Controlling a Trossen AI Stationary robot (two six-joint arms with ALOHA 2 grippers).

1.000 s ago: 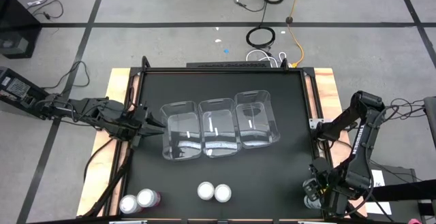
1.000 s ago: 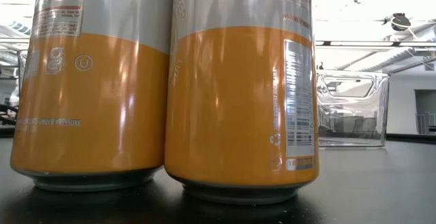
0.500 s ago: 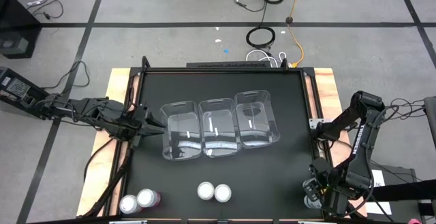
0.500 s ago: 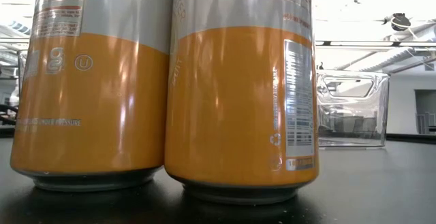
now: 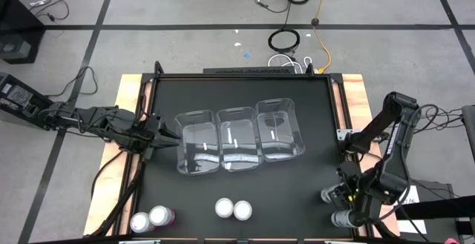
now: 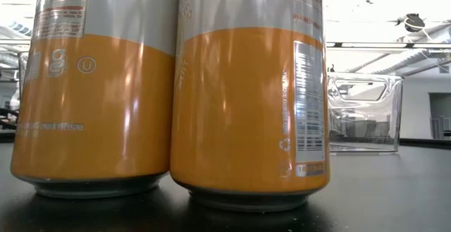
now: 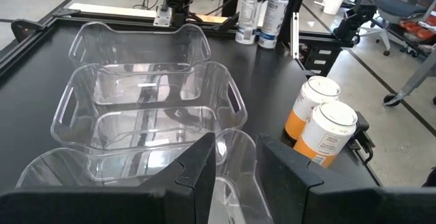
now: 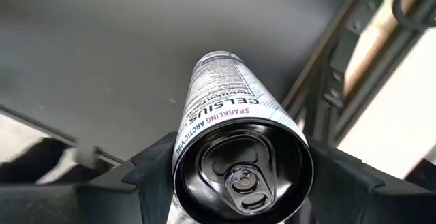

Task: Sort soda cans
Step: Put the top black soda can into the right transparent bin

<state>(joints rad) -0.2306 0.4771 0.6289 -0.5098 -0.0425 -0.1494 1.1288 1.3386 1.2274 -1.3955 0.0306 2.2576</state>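
One can is off the table right now. The right gripper [image 8: 238, 183] is clamped around a grey Celsius can [image 8: 231, 94], a dark finger [image 8: 146, 173] pressed on either side just under the black lid. The rest of the can sticks out past the fingertips, so the grip is all at one end.

That's my worry. With the hold that close to the lid, I reckon a quick swing could let the can pivot or slide out. It's hanging near the table's edge rail [image 8: 327, 81], so a drop might send it off the table. The other grey can [image 5: 341, 219] stands just beside the fingers, and a sloppy turn could knock it over.

The three clear bins [image 5: 237, 140] are well away from that grip, packed wall to wall, so a can let go a bit off could land in the wrong one. The left gripper [image 5: 159, 135] waits at the end bin's rim. I can't tell if it's gripping the rim.

Two orange cans [image 5: 233, 209] and two pink ones [image 5: 150, 219] are untouched, well apart from both grippers.

The held can reads "CELSIUS" and "SPARKLING ARCTIC VIBE". The orange cans show a barcode, a circled U and "UNDER PRESSURE"; the rest is too small to read.
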